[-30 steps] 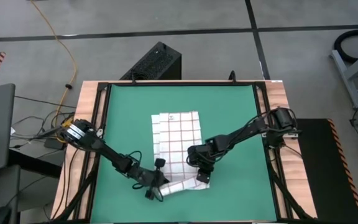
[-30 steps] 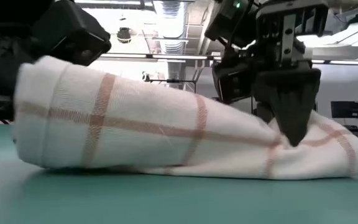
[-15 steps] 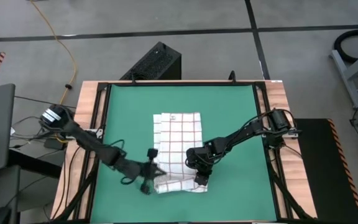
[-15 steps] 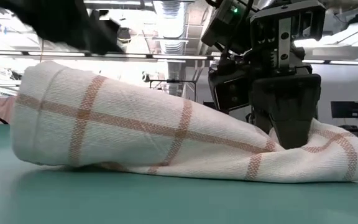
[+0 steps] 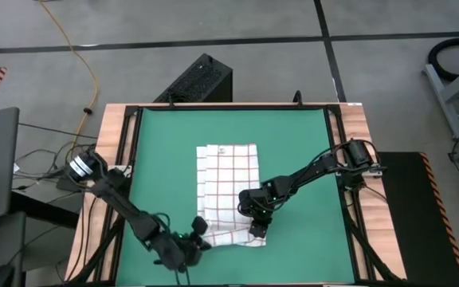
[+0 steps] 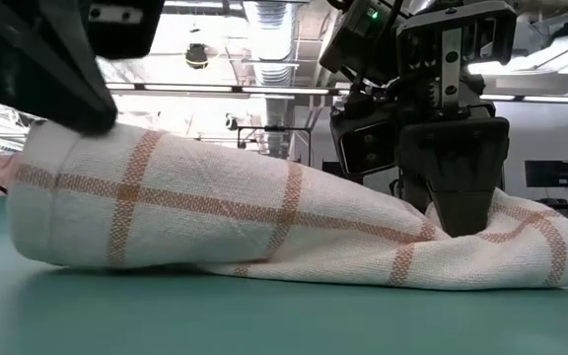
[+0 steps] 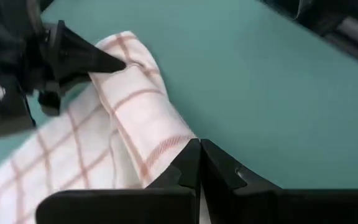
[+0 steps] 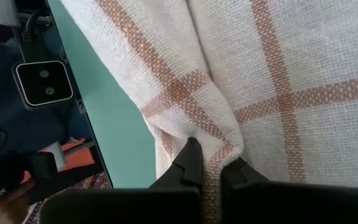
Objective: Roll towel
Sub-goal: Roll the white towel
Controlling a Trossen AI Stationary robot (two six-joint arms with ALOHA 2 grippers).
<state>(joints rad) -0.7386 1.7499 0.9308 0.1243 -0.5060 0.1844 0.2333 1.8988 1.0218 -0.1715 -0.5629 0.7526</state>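
The white towel with red-brown grid lines lies flat on the green mat. Its near end is rolled into a loose roll. My right gripper is shut on the roll's right end. My left gripper is shut above the roll's left end; in the left wrist view its fingertips show in front of the roll's side, with no cloth showing between them. My left gripper is raised just above and near of the roll's left end with its fingers shut, coming slanting from the near left. In the low view it hovers above that end. My right gripper pinches a small fold of cloth at the roll's right end between its two fingertips. The fingers point down from above. The roll lies on the mat, slack, dented in under the fingers.
The mat sits in a black frame on a wooden table. Free mat lies left, right and beyond the towel. The table's near edge is close behind the left arm. Beyond the table the floor holds a black box.
My left arm has swung toward the table's near edge while its gripper rose away from the roll's left end. The rolled near end, slanted a second ago, now lies straight across the towel; its left end has turned and sits a little lower. My right gripper kept its hold.
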